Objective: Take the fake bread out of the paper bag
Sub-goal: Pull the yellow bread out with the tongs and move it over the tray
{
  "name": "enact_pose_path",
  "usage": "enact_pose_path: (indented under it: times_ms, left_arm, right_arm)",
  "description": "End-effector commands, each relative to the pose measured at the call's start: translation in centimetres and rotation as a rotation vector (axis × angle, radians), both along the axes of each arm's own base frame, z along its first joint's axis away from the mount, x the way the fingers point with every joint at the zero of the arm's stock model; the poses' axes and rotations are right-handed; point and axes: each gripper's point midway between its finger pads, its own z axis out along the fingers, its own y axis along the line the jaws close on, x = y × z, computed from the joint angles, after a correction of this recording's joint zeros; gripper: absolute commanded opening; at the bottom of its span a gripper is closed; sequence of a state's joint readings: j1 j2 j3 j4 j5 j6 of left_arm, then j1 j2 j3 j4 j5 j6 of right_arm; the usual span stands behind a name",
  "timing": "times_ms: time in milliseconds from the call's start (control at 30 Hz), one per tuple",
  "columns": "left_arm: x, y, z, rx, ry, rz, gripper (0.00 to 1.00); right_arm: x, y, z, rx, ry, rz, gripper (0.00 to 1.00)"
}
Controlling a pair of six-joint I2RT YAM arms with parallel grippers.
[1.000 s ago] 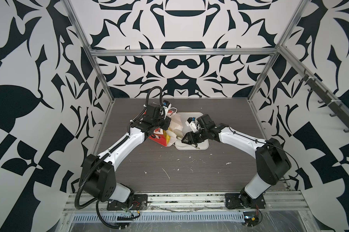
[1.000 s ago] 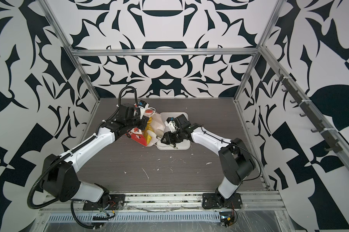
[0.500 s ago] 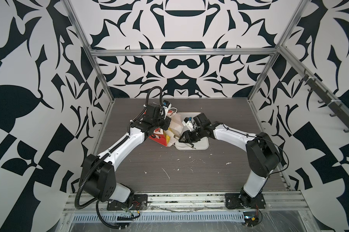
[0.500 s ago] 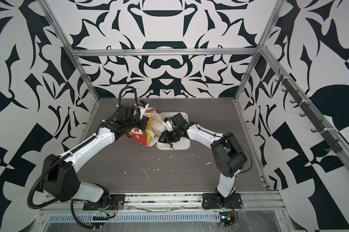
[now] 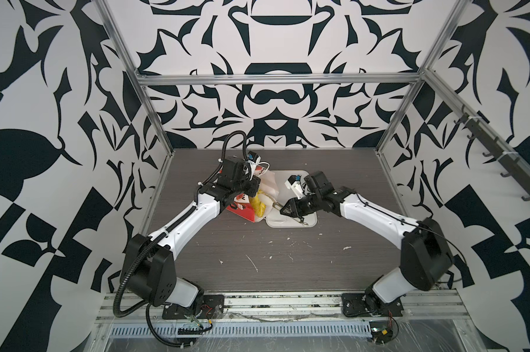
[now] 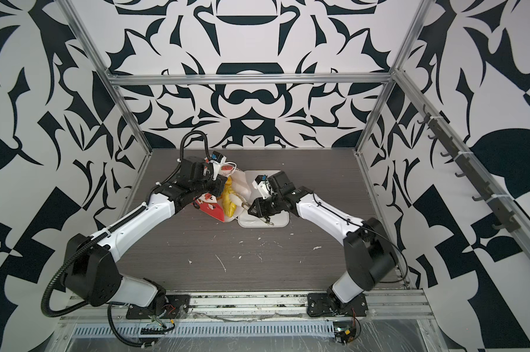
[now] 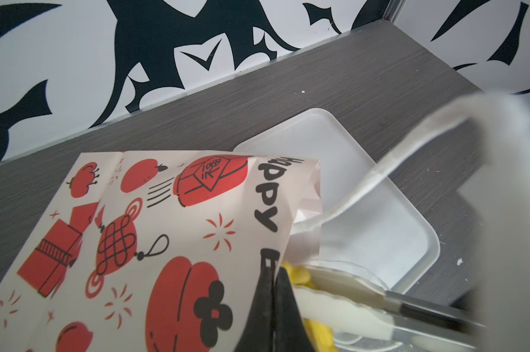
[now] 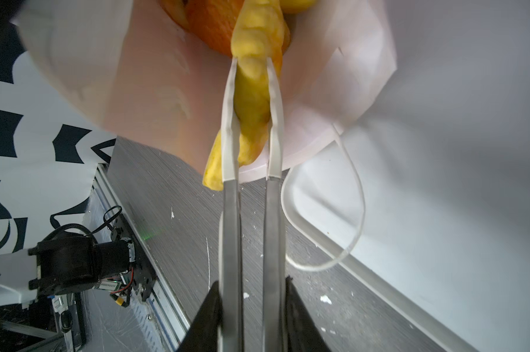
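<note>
- Tongs (image 8: 230, 213) have bitten: the right gripper (image 8: 251, 288) squeezes their steel arms nearly together, and the white tips pinch the twist (image 8: 253, 76) right at the mouth of the bag (image 7: 166, 228).
- Rim duty: the left gripper (image 7: 272, 292) is clamped tight on the bag's edge, holding the mouth up and open toward the right.
- Position check: the bag lies tipped on the table (image 5: 257, 259), just left of the tray (image 5: 309, 221), with its mouth over the tray's left edge. The bread (image 5: 257, 202) shows yellow in both top views. The tray is bare, and one end of the twist pokes past the lip.
- Handling, my read: it's a glossy moulded toy, so light, stiff and probably slippery. A pinch across the twist's ridged waist should hold better than one at a tapered end (the tips sit about there now).
- Watch the orange piece (image 8: 208, 27) lying against it, which could drag along. The bag is thin paper, and its handle (image 8: 359, 198) loops beside the tongs and may snag.
- Against a second ago: the right gripper has squeezed down from a much looser hold. The bag and left arm haven't budged.
</note>
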State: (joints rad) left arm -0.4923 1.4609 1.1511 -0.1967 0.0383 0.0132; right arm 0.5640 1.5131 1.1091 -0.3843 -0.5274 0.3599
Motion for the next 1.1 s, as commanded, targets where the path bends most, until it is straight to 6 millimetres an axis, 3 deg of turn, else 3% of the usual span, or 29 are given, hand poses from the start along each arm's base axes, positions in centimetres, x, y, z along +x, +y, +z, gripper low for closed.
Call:
enact_pose_path:
  times_ms: [0,233,367,633,867,1067]
  left_arm:
    - [0.8,0.0,0.8,-0.028,-0.025,0.042,0.0]
    - [2.0,0.6,1.0,-0.035,-0.026,0.111,0.0]
    - [2.3,1.1,0.8,-0.035,-0.02,0.139,0.0]
    - [1.4,1.6,1.4,-0.047,-0.04,0.144,0.0]
    - [0.8,2.3,2.1,-0.053,-0.058,0.147,0.0]
    - [0.6,2.5,2.3,-0.059,-0.067,0.148,0.0]
  right_arm:
    - [-1.1,-2.4,2.0,-0.034,-0.072,-0.011,0.24]
    - [-3.5,-8.0,4.1,-0.114,-0.125,-0.1,0.24]
    - [-3.1,-11.5,5.3,-0.206,-0.196,-0.202,0.24]
    - [1.8,-14.3,4.2,-0.466,-0.266,-0.268,0.27]
    - [6.6,-14.9,3.4,-0.622,-0.315,-0.287,0.26]
    - [8.5,-15.0,2.2,-0.692,-0.315,-0.281,0.26]
